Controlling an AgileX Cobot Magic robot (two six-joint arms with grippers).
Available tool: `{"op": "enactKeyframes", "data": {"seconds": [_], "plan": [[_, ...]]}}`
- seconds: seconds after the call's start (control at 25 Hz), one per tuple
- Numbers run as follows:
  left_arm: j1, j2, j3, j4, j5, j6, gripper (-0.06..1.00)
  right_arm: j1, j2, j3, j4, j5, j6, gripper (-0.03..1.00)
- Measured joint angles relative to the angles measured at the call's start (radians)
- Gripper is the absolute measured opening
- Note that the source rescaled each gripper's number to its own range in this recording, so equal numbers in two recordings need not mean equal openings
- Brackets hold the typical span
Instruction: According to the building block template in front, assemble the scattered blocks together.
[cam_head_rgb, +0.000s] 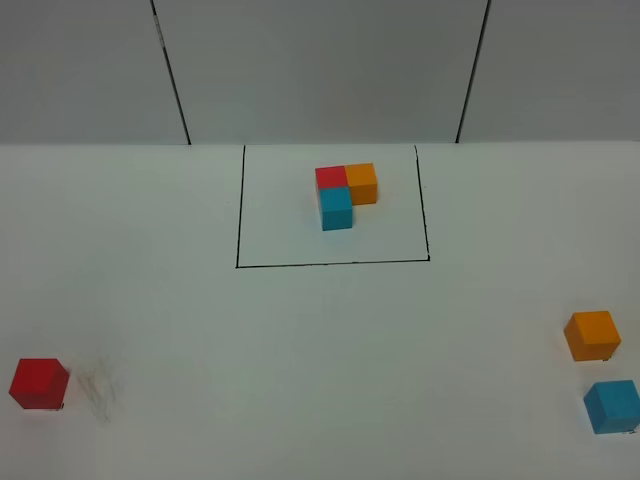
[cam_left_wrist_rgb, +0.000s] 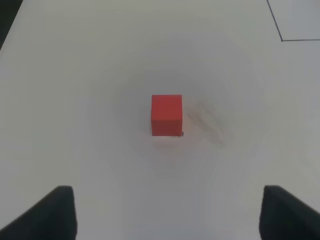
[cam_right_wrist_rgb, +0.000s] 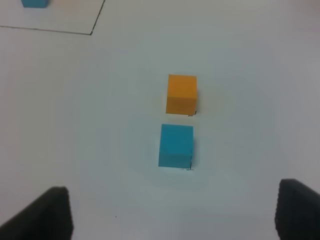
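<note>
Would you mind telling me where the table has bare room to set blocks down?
The widest bare stretch lies on the near side of the black frame, between the loose red cube at left and the loose orange cube and blue cube at right. Bare strips also flank the template inside the frame. Crowded only at the orange and blue pair.

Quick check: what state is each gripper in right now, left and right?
Left gripper: open, holding nothing, red cube ahead untouched.
Right gripper: open, holding nothing, orange cube and blue cube untouched.
</note>
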Motion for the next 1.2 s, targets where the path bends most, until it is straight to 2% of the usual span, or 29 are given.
{"op": "enactKeyframes", "data": {"seconds": [1.2], "plan": [[0.000,0.000,0.000,0.000,0.000,0.000,0.83,0.000,0.000,0.000,0.000,0.000,0.000,0.73]]}}
